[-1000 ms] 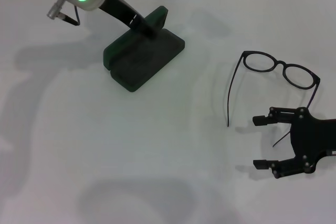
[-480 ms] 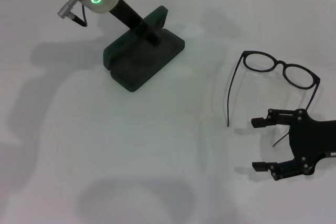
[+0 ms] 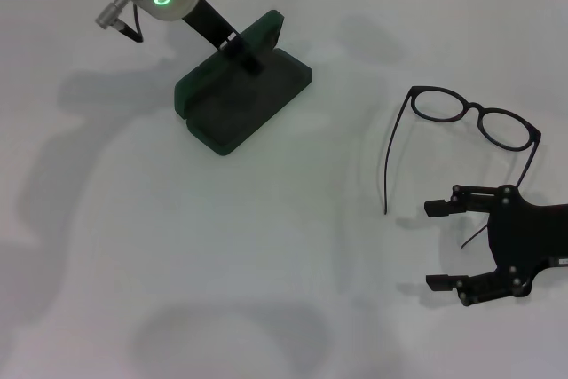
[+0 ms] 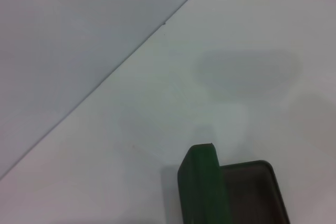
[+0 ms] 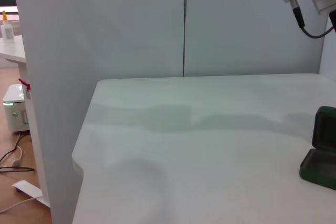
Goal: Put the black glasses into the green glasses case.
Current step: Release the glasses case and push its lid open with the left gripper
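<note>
A white table (image 3: 266,246) stands against pale grey wall panels (image 5: 131,24).

The case (image 3: 240,95) sits open on the table (image 3: 266,264), lid upright on its far side, directly beneath the left gripper (image 3: 244,52), whose fingers reach down at the lid. The glasses (image 3: 466,130) lie well to that gripper's right, just beyond the right gripper (image 3: 441,244), one temple arm running back toward its spread fingers.
</note>
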Robot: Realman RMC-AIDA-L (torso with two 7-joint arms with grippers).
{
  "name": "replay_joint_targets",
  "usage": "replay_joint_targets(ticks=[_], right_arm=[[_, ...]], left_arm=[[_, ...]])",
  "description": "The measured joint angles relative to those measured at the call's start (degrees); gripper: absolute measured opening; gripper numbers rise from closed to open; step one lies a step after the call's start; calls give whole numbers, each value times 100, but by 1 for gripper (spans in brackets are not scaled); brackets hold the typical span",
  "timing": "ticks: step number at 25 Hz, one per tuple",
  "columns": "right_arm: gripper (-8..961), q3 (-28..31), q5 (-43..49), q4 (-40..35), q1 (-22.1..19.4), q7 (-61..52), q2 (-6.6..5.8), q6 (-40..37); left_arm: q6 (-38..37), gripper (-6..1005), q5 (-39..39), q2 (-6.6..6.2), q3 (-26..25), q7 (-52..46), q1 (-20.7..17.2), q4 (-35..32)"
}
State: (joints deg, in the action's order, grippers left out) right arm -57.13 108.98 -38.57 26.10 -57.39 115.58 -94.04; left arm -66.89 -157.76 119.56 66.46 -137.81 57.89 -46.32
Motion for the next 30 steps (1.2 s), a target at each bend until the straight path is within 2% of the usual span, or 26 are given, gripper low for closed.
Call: replay_joint_targets(ticks=[6, 18, 23, 26, 30], right_arm=[[856, -12, 0, 0, -30, 0, 0, 39], [856, -81, 9, 17, -35, 0, 8, 85], [856, -79, 9, 16, -32, 0, 9, 88], [856, -79, 9, 17, -30, 0, 9, 88], [855, -78, 9, 16, -34, 0, 9, 91]], left_arm=[[230, 814, -26, 2, 615, -342, 3, 19], [330, 813, -155, 6, 717, -374, -12, 70], [404, 652, -158, 6, 883, -385, -39, 71], [418, 406, -159, 6, 901, -394, -42, 71], [418, 271, -158, 6, 904, -400, -48, 34]])
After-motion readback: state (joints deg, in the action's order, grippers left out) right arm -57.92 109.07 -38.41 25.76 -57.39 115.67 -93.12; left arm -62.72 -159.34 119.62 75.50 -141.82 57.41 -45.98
